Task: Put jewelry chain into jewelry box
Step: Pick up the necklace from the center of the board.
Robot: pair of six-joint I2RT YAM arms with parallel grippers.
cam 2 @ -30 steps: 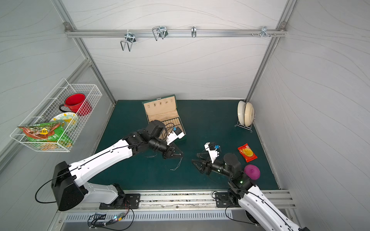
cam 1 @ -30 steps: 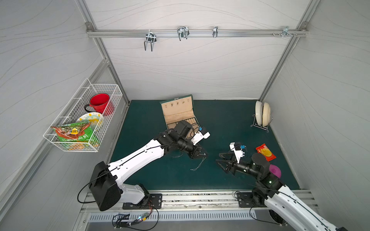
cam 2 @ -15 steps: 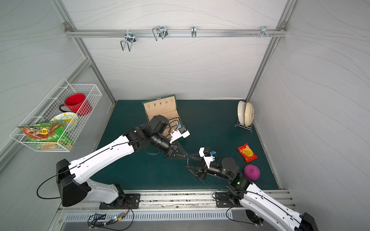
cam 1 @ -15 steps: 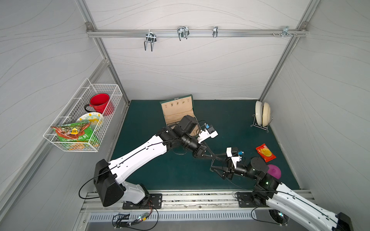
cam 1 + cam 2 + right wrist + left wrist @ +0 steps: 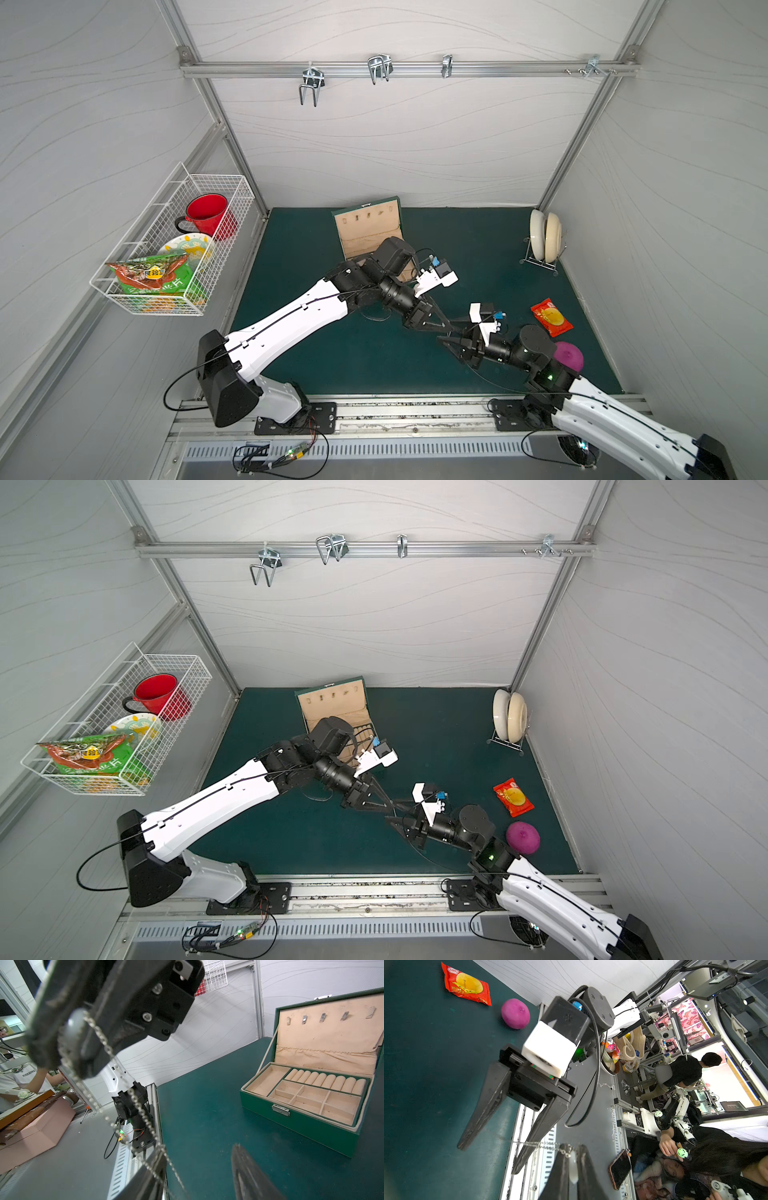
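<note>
Left claw (image 5: 572,1150) is pressed together on the thin silver jewelry chain (image 5: 537,1144), pinching it at the fingertips above the near right part of the dark green bench (image 5: 332,361). In the right wrist view two strands of the chain hang from that pinch, and one lies across a finger (image 5: 145,1180) of the right claw (image 5: 489,1158), whose fingers stand spread just beside the left claw's tips. The rectangular dark green jewelry box (image 5: 307,1126) sits at the far middle of the bench, lid raised, beige lining showing, well apart from the chain. A red snack packet (image 5: 552,317) and a purple ball (image 5: 568,358) lie near the bench's right edge.
</note>
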